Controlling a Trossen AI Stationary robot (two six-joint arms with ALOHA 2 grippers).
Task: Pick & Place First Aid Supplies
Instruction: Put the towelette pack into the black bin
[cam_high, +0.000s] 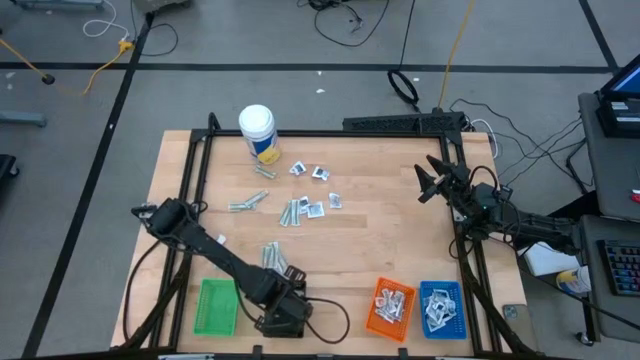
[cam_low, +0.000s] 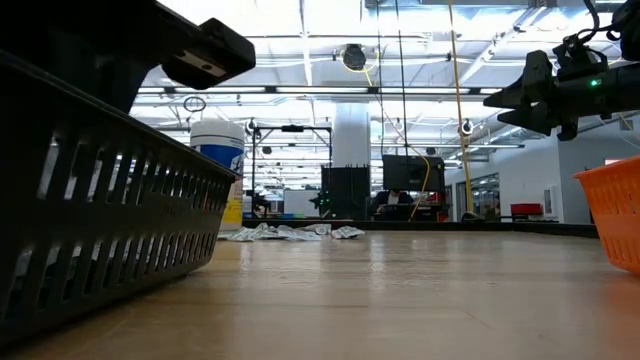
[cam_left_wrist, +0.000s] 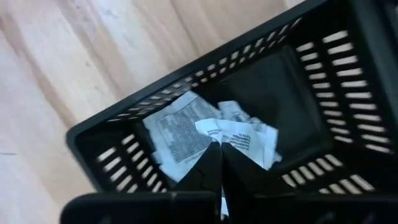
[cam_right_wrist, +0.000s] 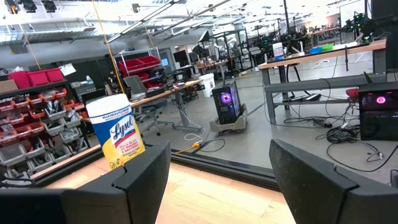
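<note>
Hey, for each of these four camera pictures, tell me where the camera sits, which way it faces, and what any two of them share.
High view: overhead, straight down on the table; both arms show.
Low view: tabletop height, level toward the room; black tray near, right claw above.
Left wrist view: on the left arm, looking down into the black tray; shut left claw over packets.
Right wrist view: on the right arm, facing the room; open right claw.
Shared: the white bottle appears in the right wrist, high and low views.
</note>
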